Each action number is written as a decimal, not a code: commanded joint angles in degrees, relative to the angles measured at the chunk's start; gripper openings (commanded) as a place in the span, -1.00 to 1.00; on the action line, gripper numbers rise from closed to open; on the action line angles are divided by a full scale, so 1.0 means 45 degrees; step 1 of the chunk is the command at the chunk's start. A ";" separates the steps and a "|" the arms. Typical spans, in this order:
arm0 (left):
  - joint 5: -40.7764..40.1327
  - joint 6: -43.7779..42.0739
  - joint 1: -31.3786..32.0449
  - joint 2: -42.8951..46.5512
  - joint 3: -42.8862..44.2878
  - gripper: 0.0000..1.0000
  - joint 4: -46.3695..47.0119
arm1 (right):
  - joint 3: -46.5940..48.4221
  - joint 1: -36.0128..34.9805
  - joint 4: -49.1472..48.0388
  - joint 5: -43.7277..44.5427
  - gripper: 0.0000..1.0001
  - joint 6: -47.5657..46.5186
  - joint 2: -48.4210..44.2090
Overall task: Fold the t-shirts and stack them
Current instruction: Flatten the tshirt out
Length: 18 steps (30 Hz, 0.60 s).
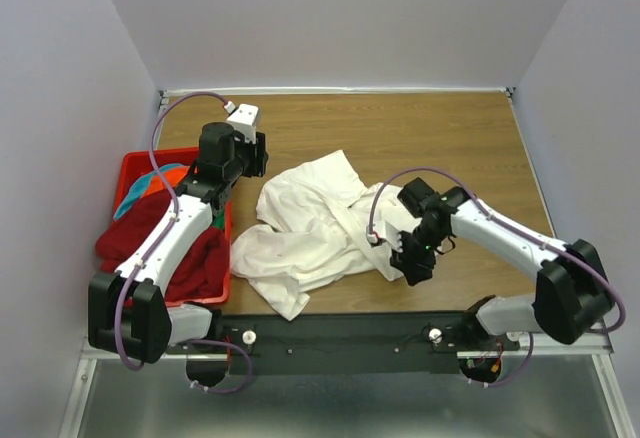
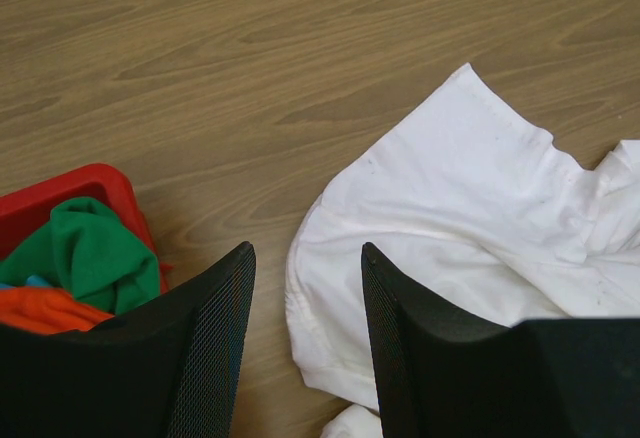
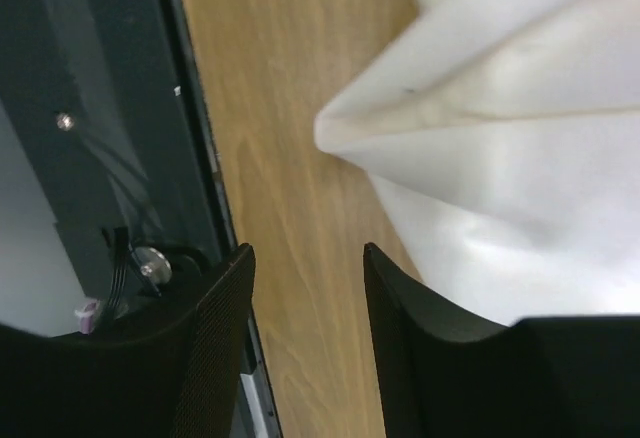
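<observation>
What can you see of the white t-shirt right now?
The white t-shirt is plain, soft-looking cotton, lying crumpled and unfolded on the wooden table, right of the red basket. A short sleeve spreads toward the far side; folds bunch at its right edge beside the open right gripper. The open left gripper hangs by its left edge. Neither grips it.

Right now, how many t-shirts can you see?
5. The white t-shirt lies crumpled on the table. The dark red shirt, orange shirt, teal shirt and green shirt are heaped in the red basket on the left. More may be buried underneath.
</observation>
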State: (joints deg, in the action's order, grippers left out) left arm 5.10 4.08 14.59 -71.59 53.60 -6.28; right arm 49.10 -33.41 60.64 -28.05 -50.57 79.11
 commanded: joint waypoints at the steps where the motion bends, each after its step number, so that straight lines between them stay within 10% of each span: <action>1: 0.0038 -0.0164 -0.0019 -0.0009 0.0119 0.10 0.0166 | 0.0805 0.0449 -0.0915 0.1389 0.11 0.1039 -0.1406; 7: 0.0252 -0.0144 -0.0019 -0.0126 0.0158 0.09 0.0185 | 0.2911 0.4915 -0.1893 -0.0346 0.15 0.1042 -0.1196; 12: 0.0623 -0.0164 -0.0019 -0.0282 0.0217 0.10 0.0147 | 0.4029 0.5510 -0.1817 -0.2799 0.14 0.0537 0.1029; 18: 0.0682 -0.0144 -0.0019 -0.0302 0.0178 0.10 0.0107 | 0.5472 0.5374 0.1620 -0.5973 0.26 -0.6630 0.3569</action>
State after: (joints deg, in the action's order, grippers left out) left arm 6.72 4.08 14.59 -72.86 53.60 -6.11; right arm 69.82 -8.56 56.97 -43.07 -60.18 91.24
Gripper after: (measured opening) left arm 0.547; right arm 0.610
